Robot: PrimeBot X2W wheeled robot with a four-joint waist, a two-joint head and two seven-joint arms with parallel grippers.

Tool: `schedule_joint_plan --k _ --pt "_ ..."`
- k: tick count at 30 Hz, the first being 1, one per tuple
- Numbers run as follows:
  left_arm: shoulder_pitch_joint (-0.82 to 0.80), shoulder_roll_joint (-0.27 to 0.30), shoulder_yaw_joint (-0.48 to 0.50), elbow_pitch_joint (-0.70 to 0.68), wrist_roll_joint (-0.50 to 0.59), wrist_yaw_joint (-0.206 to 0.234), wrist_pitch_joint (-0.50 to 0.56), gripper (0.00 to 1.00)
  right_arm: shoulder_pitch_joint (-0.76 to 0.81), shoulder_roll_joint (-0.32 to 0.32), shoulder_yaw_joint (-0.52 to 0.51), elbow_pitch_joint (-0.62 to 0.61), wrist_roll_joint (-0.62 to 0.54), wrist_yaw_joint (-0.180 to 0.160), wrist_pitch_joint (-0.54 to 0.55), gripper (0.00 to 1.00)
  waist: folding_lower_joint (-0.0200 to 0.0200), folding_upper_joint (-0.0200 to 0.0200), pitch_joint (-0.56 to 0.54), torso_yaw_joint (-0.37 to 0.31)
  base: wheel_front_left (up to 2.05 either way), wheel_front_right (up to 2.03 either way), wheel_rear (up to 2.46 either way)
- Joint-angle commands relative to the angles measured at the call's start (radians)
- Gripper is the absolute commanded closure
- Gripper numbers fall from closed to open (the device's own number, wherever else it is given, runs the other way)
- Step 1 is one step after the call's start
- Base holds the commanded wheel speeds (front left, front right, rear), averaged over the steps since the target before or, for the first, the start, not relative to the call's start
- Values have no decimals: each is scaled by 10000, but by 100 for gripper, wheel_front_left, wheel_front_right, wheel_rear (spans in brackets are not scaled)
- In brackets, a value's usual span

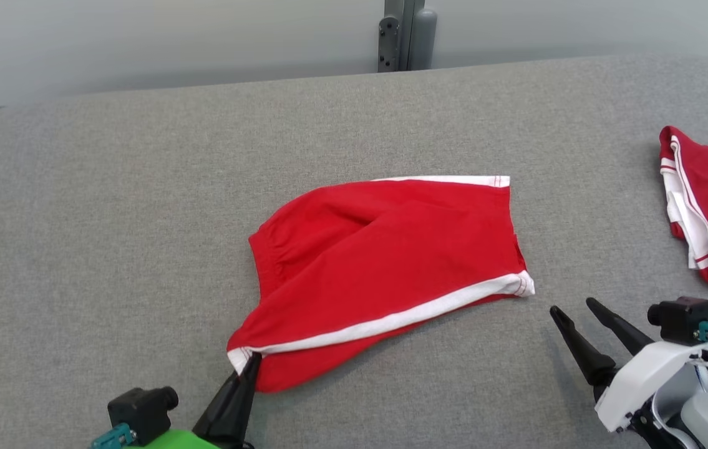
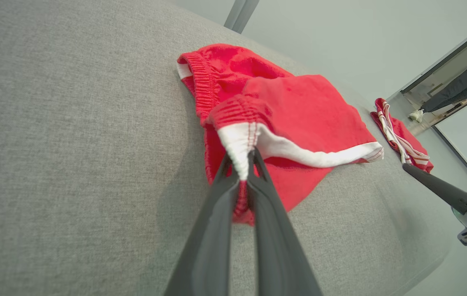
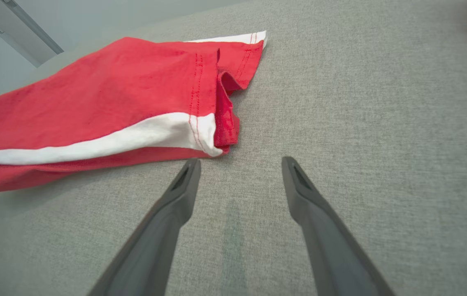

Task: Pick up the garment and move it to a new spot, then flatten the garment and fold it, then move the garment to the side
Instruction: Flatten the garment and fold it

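The garment (image 1: pixel 391 262) is a pair of red shorts with white side stripes, lying folded over in the middle of the grey table (image 1: pixel 110 218). My left gripper (image 1: pixel 252 360) is shut on the garment's near-left corner, at the white stripe by the waistband; the left wrist view has the white cloth (image 2: pixel 241 142) pinched between the two dark fingers of that gripper (image 2: pixel 242 162). My right gripper (image 1: pixel 572 308) stands open just off the garment's near-right corner (image 3: pixel 212 139), a short way from it, with nothing between the tips (image 3: pixel 239 162).
A second red garment with white stripes (image 1: pixel 706 206) lies at the table's right edge. A grey post (image 1: pixel 405 34) stands behind the far edge. In the left wrist view, beyond a doorway, a person's dark-clad leg (image 2: pixel 459 88) shows.
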Motion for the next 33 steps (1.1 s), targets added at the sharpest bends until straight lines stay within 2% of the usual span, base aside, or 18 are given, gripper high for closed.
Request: schedule_joint_plan --k 1,5,8,9,10,11,17,26,33 --pt "286 98 -29 -49 -104 35 115 100 345 41 -168 -73 -175 4 -103 0 0 -1 -389 -74 0 0 0" --pt "764 208 -57 -200 -323 82 257 100 1097 281 -757 -169 -719 4 -274 0 0 -1 -829 -156 0 0 0" --pt "943 268 -4 -227 -271 215 138 100 1537 510 -1331 -82 -1542 2 -507 0 0 -1 -1105 -213 0 0 0" --pt "980 280 52 -183 -138 344 9 76 1663 629 -1541 -19 -1862 4 -592 0 0 -1 -1195 -229 0 0 0" --pt "1022 243 104 -133 -52 474 -143 45 1790 791 -1713 24 -2175 4 -664 0 0 -1 -1287 -244 0 0 0" --pt "1080 195 93 -61 4 537 -185 0 1897 978 -1909 24 -2436 4 -749 0 0 -1 -1377 -266 0 0 0" --pt "1087 199 14 365 458 758 -531 0 2393 1775 -2841 -147 -3522 4 -957 0 0 -1 -1601 -321 0 0 0" --pt "1419 165 375 729 1097 1109 -1108 0 2917 2329 -3830 -587 -4564 2 -1072 0 0 -1 -1975 -247 0 0 0" --pt "1729 -212 1314 406 2300 1219 -1208 0 3353 2811 -4796 -1135 -5545 2 -1117 0 0 -1 -2284 20 0 0 0"
